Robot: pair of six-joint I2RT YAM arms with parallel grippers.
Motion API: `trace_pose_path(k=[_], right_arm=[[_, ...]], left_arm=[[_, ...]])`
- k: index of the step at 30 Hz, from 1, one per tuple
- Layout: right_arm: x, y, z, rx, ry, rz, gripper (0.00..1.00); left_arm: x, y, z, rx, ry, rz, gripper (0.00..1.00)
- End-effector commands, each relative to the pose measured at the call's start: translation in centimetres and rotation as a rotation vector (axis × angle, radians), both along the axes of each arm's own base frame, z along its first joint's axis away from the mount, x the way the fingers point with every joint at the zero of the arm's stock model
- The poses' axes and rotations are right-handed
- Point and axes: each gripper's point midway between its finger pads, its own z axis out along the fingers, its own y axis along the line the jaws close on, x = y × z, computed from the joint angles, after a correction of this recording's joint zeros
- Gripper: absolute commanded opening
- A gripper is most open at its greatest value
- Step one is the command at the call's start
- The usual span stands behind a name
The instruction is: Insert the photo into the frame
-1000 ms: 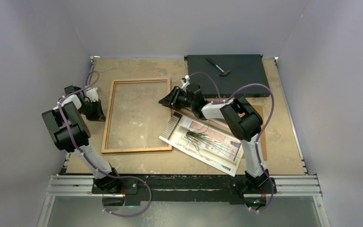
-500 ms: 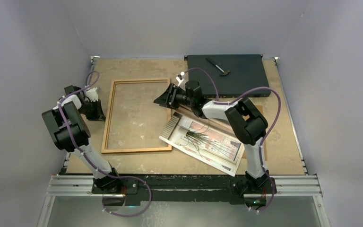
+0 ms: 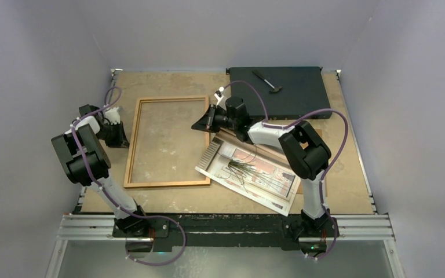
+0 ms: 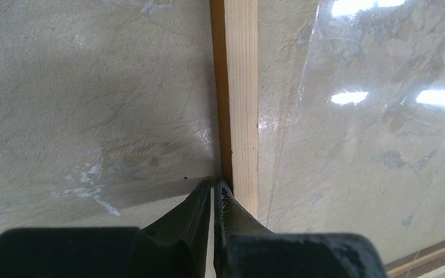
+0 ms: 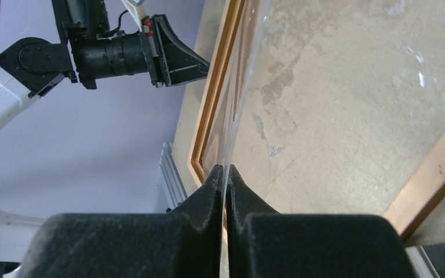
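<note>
The orange-brown frame (image 3: 168, 142) lies flat left of centre. The photo (image 3: 249, 171) lies picture side up to its right, outside the frame. My right gripper (image 3: 200, 124) is at the frame's right rail near the far corner, shut on the edge of the clear pane (image 5: 244, 81), which runs up from the fingertips (image 5: 226, 168) and stands tilted above the frame (image 5: 211, 92). My left gripper (image 3: 125, 136) is shut and empty, its tips (image 4: 214, 183) against the outer side of the left rail (image 4: 240, 87).
A black flat box (image 3: 278, 92) with a small tool (image 3: 266, 81) on it sits at the back right. A brown hardboard sheet (image 3: 320, 145) shows from under the photo. The right arm reaches across the photo's far corner.
My right gripper has shifted a little left and farther back over the frame's right rail. The left arm, the frame and the photo have not moved.
</note>
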Motion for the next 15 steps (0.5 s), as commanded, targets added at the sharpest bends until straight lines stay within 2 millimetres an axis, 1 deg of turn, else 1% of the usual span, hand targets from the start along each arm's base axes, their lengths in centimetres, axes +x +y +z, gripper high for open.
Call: trace_pose_path(k=[1,4,7,9,12,13,15], right_arm=[[1.2,1.5,5.5,0.04,-0.154,0.036,0.0],[1.5,1.9,6.6,0.047,-0.16,0.039,0.0],[0.8,2.3,7.1,0.082,-0.117,0.079,0.0],[0.7,2.4,7.4,0.108,-0.079,0.084,0.0],[0.6,2.5,8.7,0.173,-0.041,0.095,0.0],[0.8,2.6,9.3,0.185,-0.046,0.089,0.0],[1.1,2.8,9.5,0.177,-0.044,0.083,0.0]], left_arm=[[1.2,0.2,0.2,0.003,-0.026,0.003,0.04],[1.4,0.0,0.4,-0.001,-0.03,0.001,0.04],[1.5,-0.1,0.4,-0.002,-0.033,0.0,0.04],[1.5,-0.2,0.5,-0.003,-0.034,-0.001,0.03],[1.4,-0.2,0.5,-0.005,-0.034,-0.003,0.03],[1.4,-0.3,0.5,-0.005,-0.034,-0.003,0.03],[1.3,-0.3,0.4,-0.005,-0.032,-0.006,0.03]])
